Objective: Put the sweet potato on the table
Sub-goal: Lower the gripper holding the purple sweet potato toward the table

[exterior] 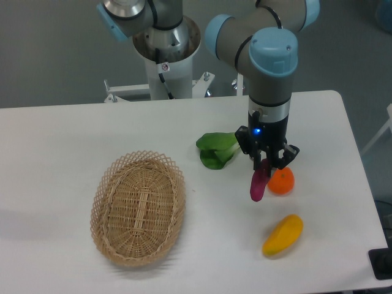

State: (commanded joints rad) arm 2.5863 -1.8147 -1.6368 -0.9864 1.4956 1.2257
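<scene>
A woven basket [138, 209] lay toward the left of the white worktop [61, 141], holding nothing that could be seen. To the right of the basket sat a green leafy vegetable [217, 149]. Further right of the basket, the gripper [265, 164] pointed straight down, its fingers pinched on the upper end of the sweet potato [258, 184], which hung nearly upright, its lower tip over the worktop or touching it; contact could not be told. An orange [281, 181] sat just right of it, and a yellow fruit [283, 235] lay nearer the front edge. The placing was still to be done: the sweet potato was still held up, away from the basket.
</scene>
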